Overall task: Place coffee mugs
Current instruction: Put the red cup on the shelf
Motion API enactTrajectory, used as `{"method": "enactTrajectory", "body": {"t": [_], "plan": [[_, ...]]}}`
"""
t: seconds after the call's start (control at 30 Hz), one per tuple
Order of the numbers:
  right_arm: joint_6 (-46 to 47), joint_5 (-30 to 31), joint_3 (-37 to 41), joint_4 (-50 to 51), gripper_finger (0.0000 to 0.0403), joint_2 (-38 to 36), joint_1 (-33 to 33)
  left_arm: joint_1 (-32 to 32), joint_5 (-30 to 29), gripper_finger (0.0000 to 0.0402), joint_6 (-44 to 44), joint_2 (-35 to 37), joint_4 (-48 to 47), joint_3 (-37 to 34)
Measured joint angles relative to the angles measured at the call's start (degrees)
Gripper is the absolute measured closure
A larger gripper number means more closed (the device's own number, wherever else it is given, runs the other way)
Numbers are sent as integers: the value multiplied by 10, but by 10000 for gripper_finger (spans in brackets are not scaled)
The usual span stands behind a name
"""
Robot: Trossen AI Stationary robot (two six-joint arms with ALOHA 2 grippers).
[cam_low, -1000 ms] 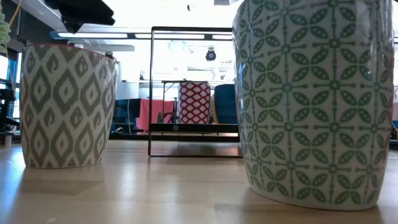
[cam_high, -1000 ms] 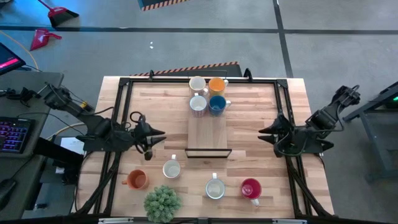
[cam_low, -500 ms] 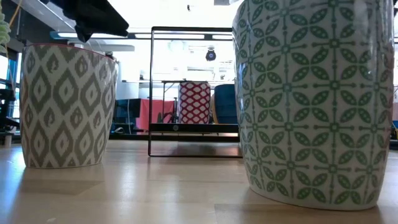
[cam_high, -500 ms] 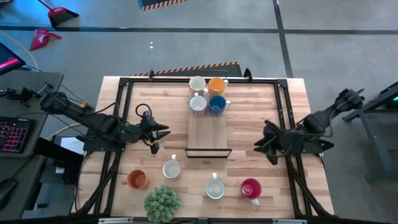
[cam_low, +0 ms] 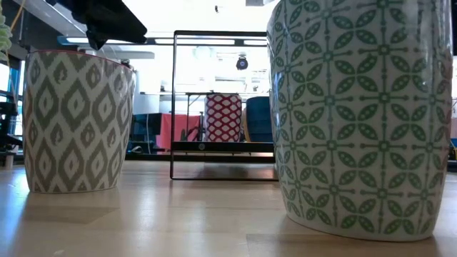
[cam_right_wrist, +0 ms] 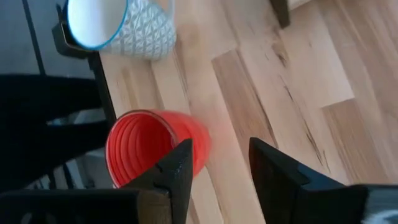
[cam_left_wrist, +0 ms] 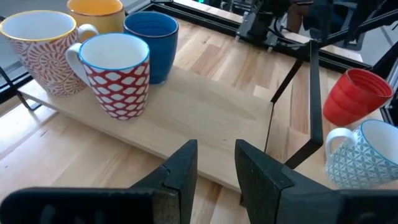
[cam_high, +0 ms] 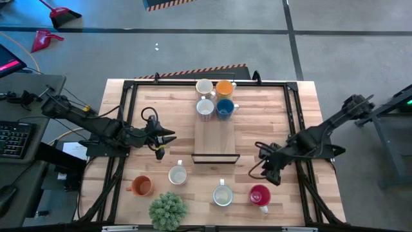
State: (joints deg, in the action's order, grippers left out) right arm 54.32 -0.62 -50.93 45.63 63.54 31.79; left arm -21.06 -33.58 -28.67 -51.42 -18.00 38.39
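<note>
Right end effector [cam_high: 265,169], fingers apart and empty, hangs just beside the upright red mug [cam_high: 259,194] on the bench [cam_high: 257,129], nearer than the left end effector [cam_high: 161,140], also apart and empty.

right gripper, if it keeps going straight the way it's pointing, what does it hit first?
Most likely the red mug: the right gripper, fingers open and empty, points at it in the right wrist view. In the high view it sits just short of that mug. Depth is unclear.

Dark jointed arms, black cables
</note>
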Motion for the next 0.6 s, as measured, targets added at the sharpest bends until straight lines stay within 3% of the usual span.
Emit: {"method": "enactTrajectory", "body": {"t": [0.37,0.6], "plan": [[-68,-30,-43,10,267,111,19,0,0,302,-1,0,-2,0],[-70,-43,-71,9,267,134,29,0,0,302,-2,0,-13,0]]}}
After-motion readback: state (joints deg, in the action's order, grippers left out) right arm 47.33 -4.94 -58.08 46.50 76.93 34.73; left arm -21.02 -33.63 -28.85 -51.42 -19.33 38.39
